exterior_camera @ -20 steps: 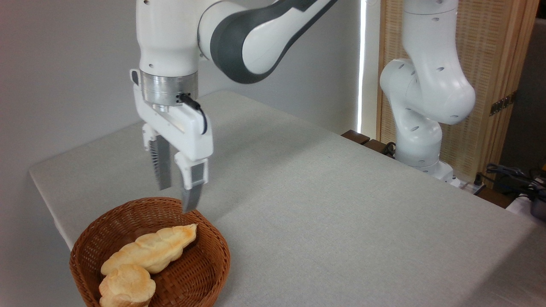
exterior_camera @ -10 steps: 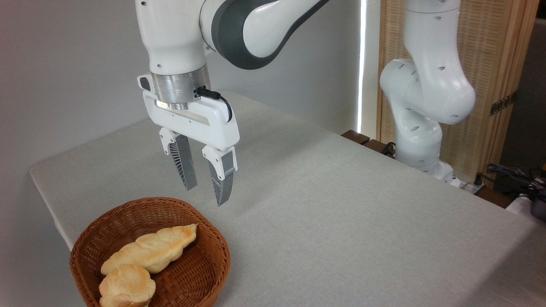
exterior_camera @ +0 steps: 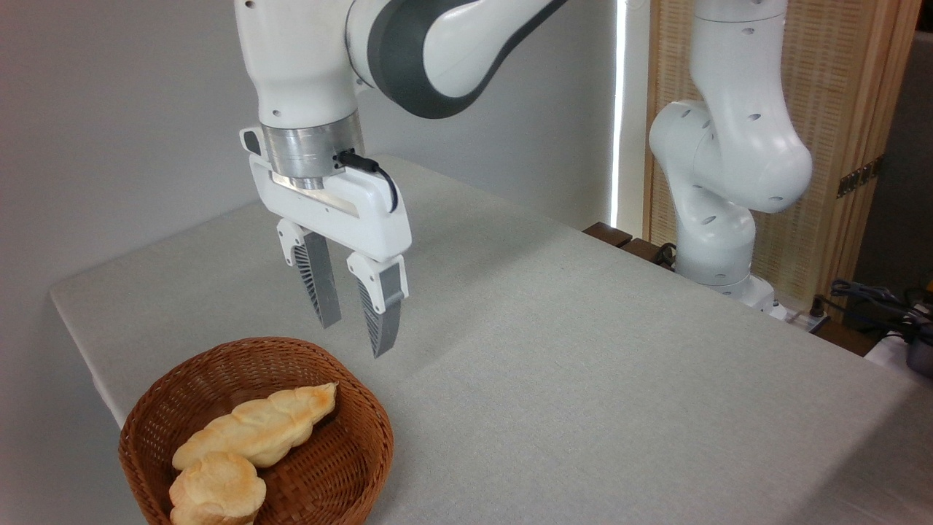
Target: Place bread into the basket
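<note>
Since the bread (exterior_camera: 256,428) already lies diagonally inside the basket (exterior_camera: 364,452), below-left of my empty, spread gripper (exterior_camera: 356,334), I'd retreat.

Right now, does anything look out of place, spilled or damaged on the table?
Nothing stands out. The long bread lies inside the basket beside a small round bread piece. The gripper hangs open and empty above the table.

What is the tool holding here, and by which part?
Nothing. The tool hangs open and empty above the table, while the long pale-golden twisted bread loaf lies in the round brown woven wicker basket.
</note>
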Action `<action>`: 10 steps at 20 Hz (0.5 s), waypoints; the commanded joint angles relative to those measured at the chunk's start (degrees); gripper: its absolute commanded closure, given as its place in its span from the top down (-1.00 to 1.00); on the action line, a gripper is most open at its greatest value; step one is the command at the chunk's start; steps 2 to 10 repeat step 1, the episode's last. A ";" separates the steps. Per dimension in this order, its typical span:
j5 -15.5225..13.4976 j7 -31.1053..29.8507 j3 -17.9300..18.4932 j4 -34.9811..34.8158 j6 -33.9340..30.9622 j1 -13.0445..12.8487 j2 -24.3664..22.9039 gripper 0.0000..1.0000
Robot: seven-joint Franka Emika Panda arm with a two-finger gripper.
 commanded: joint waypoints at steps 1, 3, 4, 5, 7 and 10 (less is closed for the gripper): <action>-2.20 2.08 1.68 0.49 -0.74 -0.47 -1.08 1.00; -2.20 2.08 1.68 0.49 -0.74 -0.47 -1.08 1.00; -2.20 2.08 1.68 0.49 -0.74 -0.47 -1.08 1.00; -2.20 2.08 1.68 0.49 -0.74 -0.47 -1.08 1.00; -2.20 2.08 1.68 0.49 -0.74 -0.47 -1.08 1.00; -2.20 2.08 1.68 0.49 -0.74 -0.47 -1.08 1.00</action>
